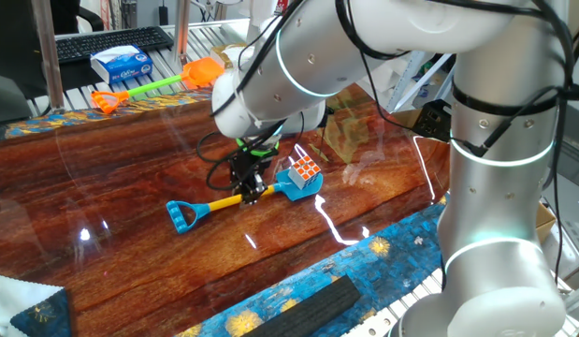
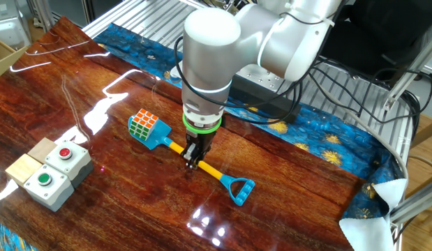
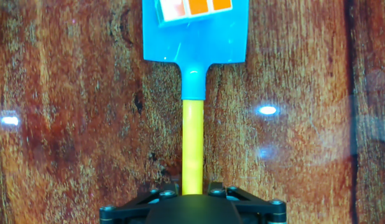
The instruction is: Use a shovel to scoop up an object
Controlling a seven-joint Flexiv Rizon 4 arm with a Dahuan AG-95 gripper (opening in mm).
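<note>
Small multicoloured Rubik's cube [image 1: 306, 168] sits on the light-blue blade of the small plastic toy shovel [image 1: 235, 197]; I see white, orange and blue stickers from one fixed view, green and orange from the other. In the hand view only the cube's lower edge shows, at the top of the frame, resting on the blade.

Shovel lies flat on the glossy dark-red wooden table [image 1: 102, 197], yellow shaft running from blade to blue D-shaped handle. Handle end points away from the cube.

Black two-finger gripper [image 2: 192, 160] comes down on the yellow shaft roughly mid-length. In the hand view the shaft runs straight into the narrow gap between the finger bases, so I read the fingers as closed on the shaft. Fingertips are at table level.

Arm pose: white wrist section stands near vertical over the shaft, green-lit ring just above the gripper; upper links fold back and up toward the base at the table's edge.

Farther out: beige and grey button boxes [image 2: 51, 170], one red button, one green, stand well apart from the blade. An orange-bladed, green-shafted toy shovel [image 1: 158, 87] lies at the far edge beside a blue tissue pack [image 1: 122, 65]. Blue starry-patterned cloth [image 2: 320, 136] borders the table.
</note>
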